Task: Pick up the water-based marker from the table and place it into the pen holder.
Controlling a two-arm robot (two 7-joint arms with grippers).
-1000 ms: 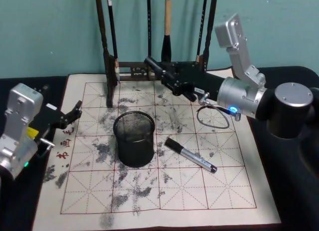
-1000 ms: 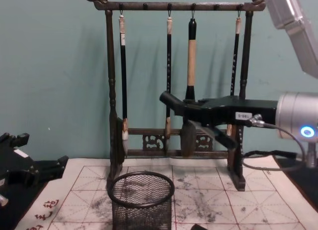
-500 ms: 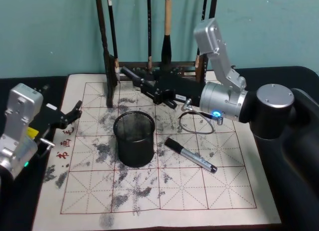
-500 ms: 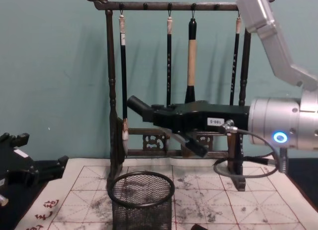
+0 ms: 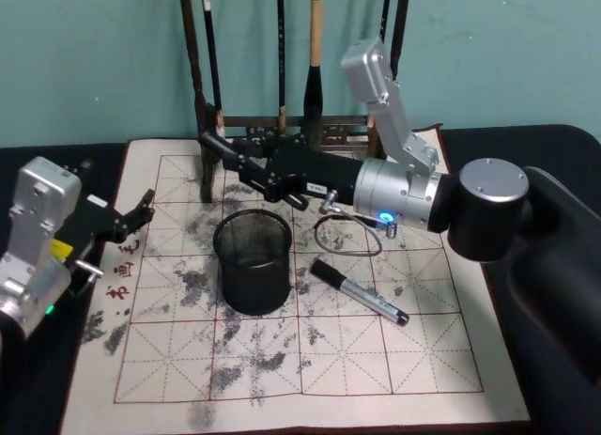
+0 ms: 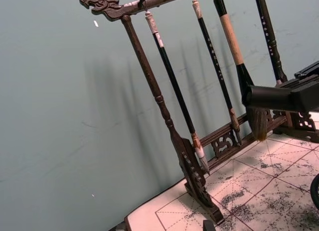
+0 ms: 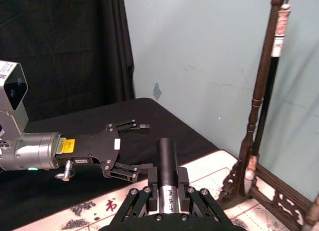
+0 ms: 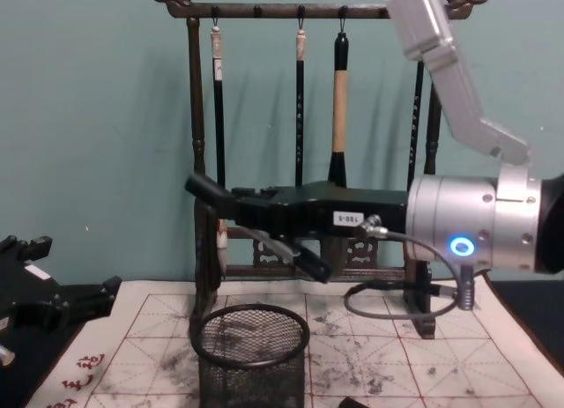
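Marker is off the table, clamped at a slant in the right gripper, which hangs above and a little behind the pen holder. The pick-up looks done; tipping the marker down and dropping it in remains. A second marker lies on the mat near the holder. The left gripper waits spread and empty at the mat's left edge. A white tag on the right gripper seems to read 180-5, and red characters mark the mat.
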